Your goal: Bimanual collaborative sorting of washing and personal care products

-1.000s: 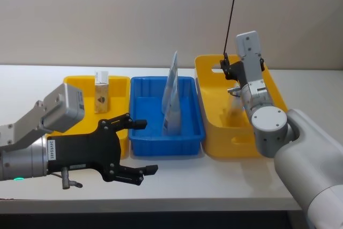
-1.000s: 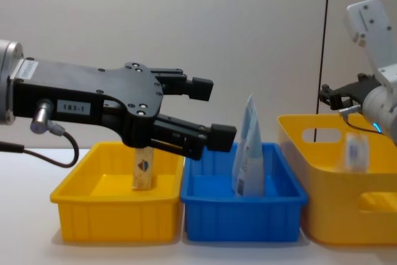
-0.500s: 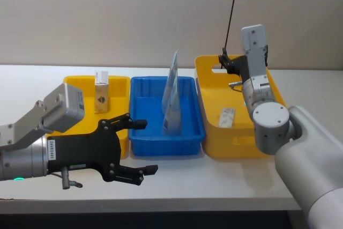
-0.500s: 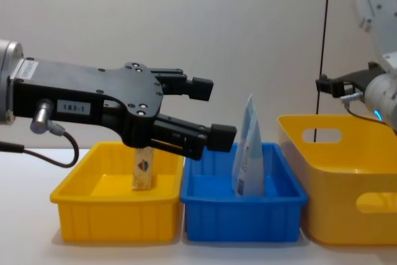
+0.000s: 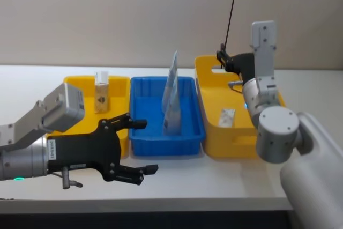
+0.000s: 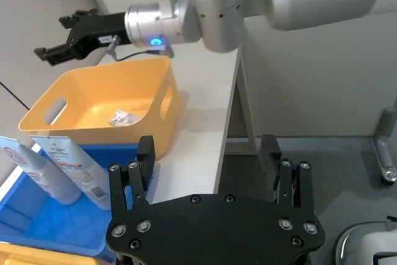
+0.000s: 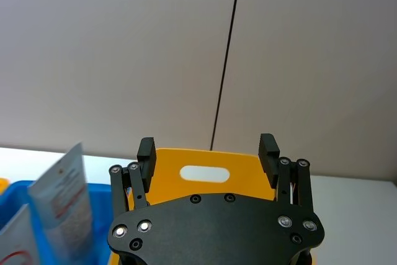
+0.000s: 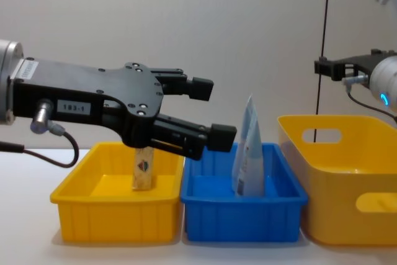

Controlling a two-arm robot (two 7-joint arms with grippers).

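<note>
A small white pack with a grey pattern (image 5: 226, 117) lies on the floor of the large yellow bin (image 5: 214, 132) at the right, also seen in the left wrist view (image 6: 124, 116). My right gripper (image 5: 222, 60) hangs open and empty above that bin's far rim (image 7: 198, 153), well clear of the pack. The tall pale blue-white pouch (image 5: 171, 97) stands upright in the blue bin (image 5: 185, 143). A slim tan carton (image 5: 101, 93) stands in the small yellow bin (image 5: 120, 87) at the left. My left gripper (image 5: 146, 147) is open and empty in front of the bins, near the table's front edge.
The three bins stand side by side in a row on the white table (image 5: 214, 181). A black cable (image 5: 231, 9) runs up the wall behind the large yellow bin. Bare tabletop lies in front of the bins.
The white pack dropped from my right gripper and came to rest on the large yellow bin's floor. The right gripper then rose above the bin. The left arm stayed still.
</note>
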